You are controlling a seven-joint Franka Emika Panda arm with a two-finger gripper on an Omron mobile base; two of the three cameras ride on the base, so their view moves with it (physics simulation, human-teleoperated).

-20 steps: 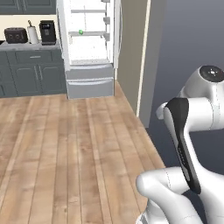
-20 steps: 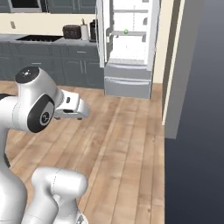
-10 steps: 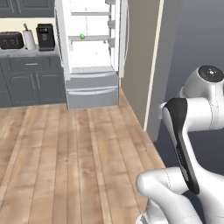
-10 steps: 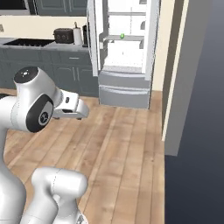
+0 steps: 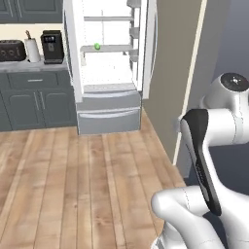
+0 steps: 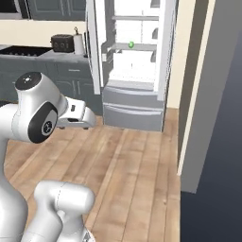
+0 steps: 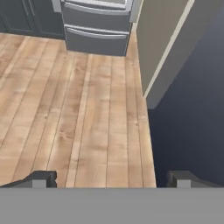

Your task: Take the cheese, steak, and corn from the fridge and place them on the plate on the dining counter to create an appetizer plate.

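Since the earlier frames the whole scene has grown larger and slid across both base views, so the base has driven nearer the fridge (image 5: 107, 68); nothing in the kitchen itself has shifted, and the arm keeps the same folded pose. No brand, label or writing can be read anywhere. From the left in the left base view: a dark toaster (image 5: 11, 50), a paper towel roll (image 5: 33, 50) and a black coffee machine (image 5: 52, 47) stand on the worktop over dark grey cabinets (image 5: 34, 99). Next comes the fridge, doors swung wide, white shelves lit, two grey drawers (image 5: 108, 114) below. The corn (image 5: 97, 46), a small green piece, sits on the lower of the two visible shelves toward the left side; it is seen again in the right base view (image 6: 131, 45). Cheese and steak cannot be made out at this size. Right of the fridge a beige wall end (image 5: 177, 78) juts out beside the open door. Bare wooden floor (image 5: 73, 185) lies between robot and fridge. In the hand view the gripper (image 7: 112, 179) hangs over the floor, fingertips (image 7: 39, 179) spread wide, grasping nothing.
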